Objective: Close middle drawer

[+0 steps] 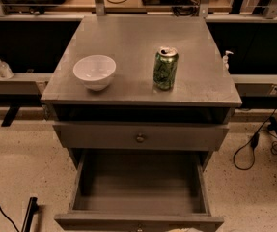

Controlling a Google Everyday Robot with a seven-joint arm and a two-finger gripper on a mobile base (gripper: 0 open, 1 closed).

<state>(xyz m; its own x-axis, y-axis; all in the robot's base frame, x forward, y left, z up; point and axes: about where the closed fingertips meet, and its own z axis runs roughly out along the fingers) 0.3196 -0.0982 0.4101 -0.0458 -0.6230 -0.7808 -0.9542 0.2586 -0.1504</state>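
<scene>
The grey cabinet [143, 88] stands in the middle of the camera view. Its middle drawer [104, 221] is pulled far out towards me, with an empty grey inside. The drawer's flat front lies along the bottom edge of the view, where its small knob [139, 228] just shows. The top drawer front [186, 137], with its round knob, sits above it, nearly shut. The lowest drawer is hidden. Only a pale sliver of my gripper [184, 230] shows at the bottom edge, at the middle drawer's front, right of the knob.
A white bowl [94, 71] and a green can [165, 68] stand on the cabinet top. Black cables [254, 149] lie on the speckled floor to the right. A dark bar [29, 214] lies on the floor at the lower left. Benches run behind the cabinet.
</scene>
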